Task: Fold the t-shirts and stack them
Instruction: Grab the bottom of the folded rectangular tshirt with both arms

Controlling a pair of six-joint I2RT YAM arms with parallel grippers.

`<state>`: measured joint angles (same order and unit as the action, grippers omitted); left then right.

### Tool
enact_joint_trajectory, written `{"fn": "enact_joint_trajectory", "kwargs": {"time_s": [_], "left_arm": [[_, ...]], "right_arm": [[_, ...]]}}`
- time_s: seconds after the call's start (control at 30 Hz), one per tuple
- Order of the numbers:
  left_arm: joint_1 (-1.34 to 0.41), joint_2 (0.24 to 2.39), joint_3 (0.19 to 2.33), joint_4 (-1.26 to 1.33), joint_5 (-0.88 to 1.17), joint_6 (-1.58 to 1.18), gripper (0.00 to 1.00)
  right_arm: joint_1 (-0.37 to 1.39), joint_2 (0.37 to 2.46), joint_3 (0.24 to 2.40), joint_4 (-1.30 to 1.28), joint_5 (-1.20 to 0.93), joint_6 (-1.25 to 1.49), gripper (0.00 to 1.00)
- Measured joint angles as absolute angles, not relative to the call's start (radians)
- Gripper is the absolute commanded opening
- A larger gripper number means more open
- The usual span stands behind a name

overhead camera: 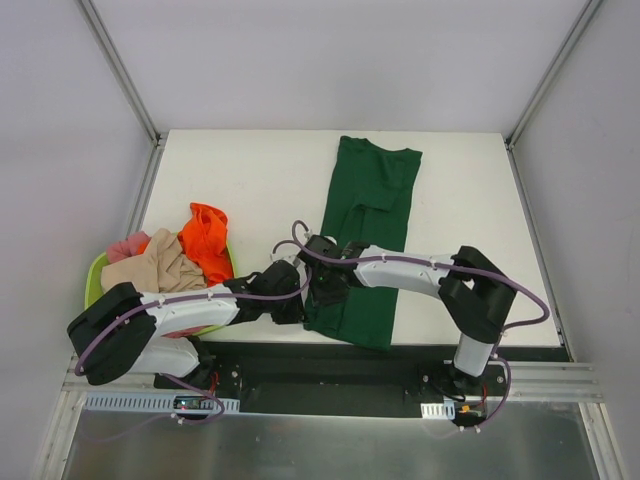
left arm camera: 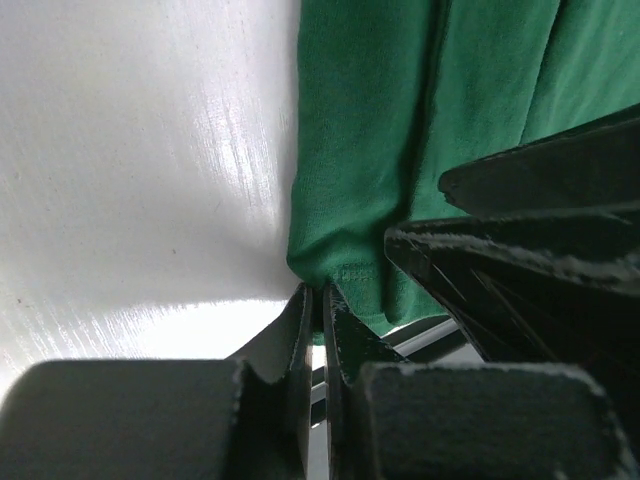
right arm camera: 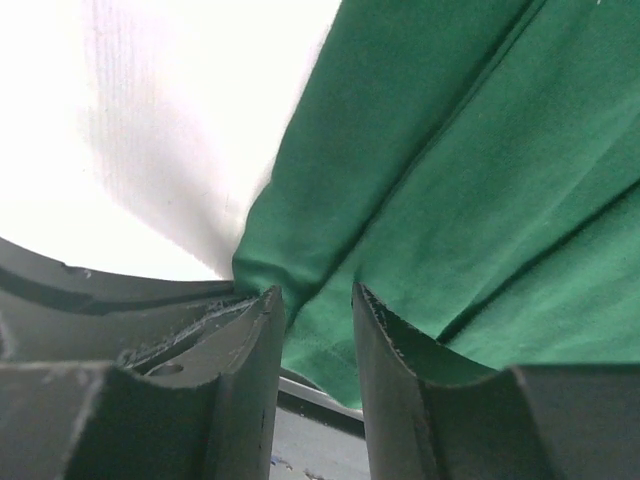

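The dark green t-shirt (overhead camera: 372,215) lies on the white table (overhead camera: 240,180) as a long narrow strip running from the far edge to the near edge. My left gripper (overhead camera: 297,306) is at its near left corner. In the left wrist view the gripper (left arm camera: 320,296) is shut on the hem of the green cloth (left arm camera: 400,120). My right gripper (overhead camera: 326,288) sits close beside it on the same left edge. In the right wrist view it (right arm camera: 316,302) is open, its jaws straddling a fold of the green cloth (right arm camera: 450,180). No neck label shows.
A lime-green basket (overhead camera: 94,277) stands at the near left and holds an orange shirt (overhead camera: 207,238), a beige shirt (overhead camera: 155,270) and a pink shirt (overhead camera: 127,245). The right arm's dark body (left arm camera: 545,250) fills the right of the left wrist view.
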<state>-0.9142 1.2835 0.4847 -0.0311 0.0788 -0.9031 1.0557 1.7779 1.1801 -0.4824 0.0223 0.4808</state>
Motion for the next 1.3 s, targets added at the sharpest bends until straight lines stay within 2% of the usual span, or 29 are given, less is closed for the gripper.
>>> {"fn": "enact_joint_trajectory", "kwargs": {"time_s": [0.13, 0.23, 0.37, 0.43, 0.47, 0.67, 0.93, 1.03, 1.07, 1.2, 1.3], "left_arm": [[-0.914, 1.282, 0.474, -0.012, 0.079, -0.926, 0.0], [-0.914, 1.28, 0.468, -0.004, 0.079, -0.936, 0.0], [-0.914, 1.277, 0.463, 0.003, 0.078, -0.944, 0.0], [-0.914, 1.276, 0.461, 0.004, 0.078, -0.945, 0.0], [-0.914, 1.276, 0.461, 0.005, 0.078, -0.946, 0.0], [-0.915, 1.272, 0.453, 0.011, 0.073, -0.949, 0.0], [-0.915, 1.272, 0.453, 0.01, 0.07, -0.952, 0.0], [-0.915, 1.272, 0.453, 0.009, 0.069, -0.952, 0.0], [-0.915, 1.272, 0.453, 0.007, 0.068, -0.953, 0.0], [-0.915, 1.272, 0.453, 0.001, 0.062, -0.955, 0.0], [-0.915, 1.272, 0.453, -0.002, 0.061, -0.957, 0.0]], "right_arm": [[1.059, 1.805, 1.18, -0.476, 0.036, 0.502, 0.34], [1.062, 1.824, 1.18, -0.476, 0.045, 0.516, 0.29], [1.065, 1.832, 1.18, -0.477, 0.057, 0.525, 0.13], [1.066, 1.832, 1.18, -0.48, 0.068, 0.529, 0.1], [1.067, 1.832, 1.18, -0.483, 0.076, 0.531, 0.0], [1.071, 1.802, 1.164, -0.494, 0.129, 0.532, 0.0], [1.071, 1.617, 1.029, -0.471, 0.138, 0.527, 0.01], [1.071, 1.58, 0.982, -0.455, 0.13, 0.532, 0.05], [1.071, 1.57, 0.964, -0.452, 0.134, 0.537, 0.09], [1.072, 1.529, 0.915, -0.498, 0.199, 0.567, 0.12], [1.072, 1.499, 0.908, -0.551, 0.253, 0.584, 0.28]]}}
